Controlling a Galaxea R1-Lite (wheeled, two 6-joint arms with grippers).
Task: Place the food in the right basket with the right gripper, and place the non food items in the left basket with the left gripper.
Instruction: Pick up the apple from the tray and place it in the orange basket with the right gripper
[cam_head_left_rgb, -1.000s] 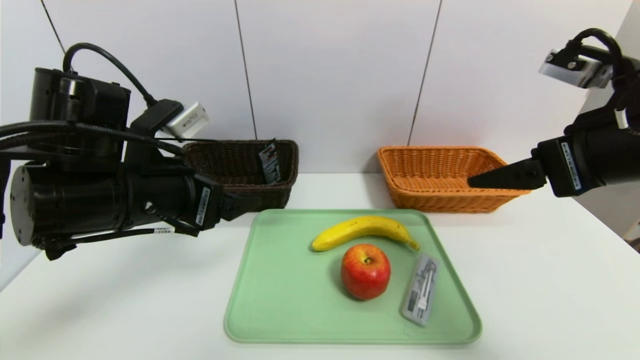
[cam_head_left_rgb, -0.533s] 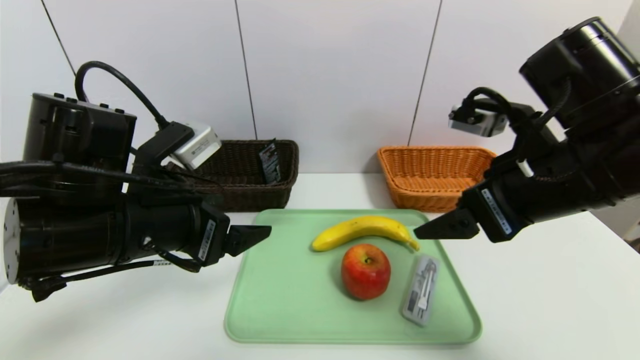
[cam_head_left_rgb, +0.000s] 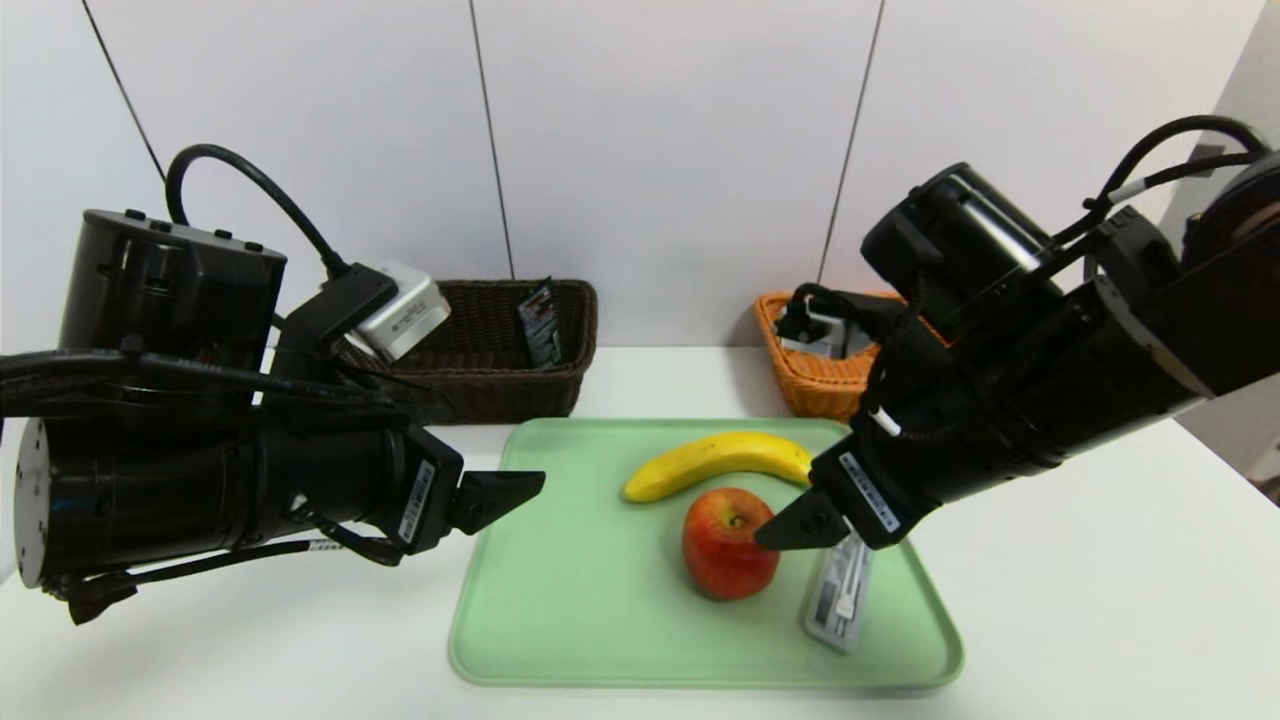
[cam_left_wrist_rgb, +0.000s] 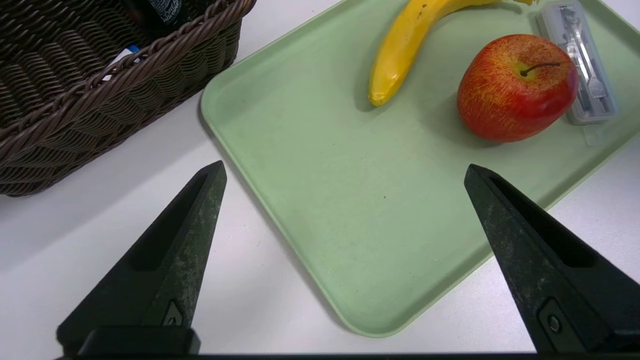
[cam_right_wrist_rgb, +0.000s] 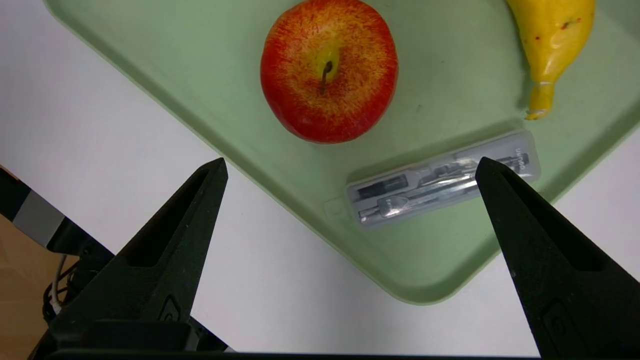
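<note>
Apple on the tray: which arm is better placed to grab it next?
Right. The right gripper hangs open just beside the apple, angled down at it, and food goes to the orange basket. The left gripper sits open at the green tray's left edge.

Matt green plastic tray (cam_head_left_rgb: 560, 640), glossy apple (cam_head_left_rgb: 728, 555), clear plastic case (cam_head_left_rgb: 838, 600), dark woven wicker basket (cam_head_left_rgb: 480, 385)

Banana (cam_head_left_rgb: 715, 462), apple (cam_head_left_rgb: 728, 546), clear case (cam_head_left_rgb: 838, 594) on tray
</note>
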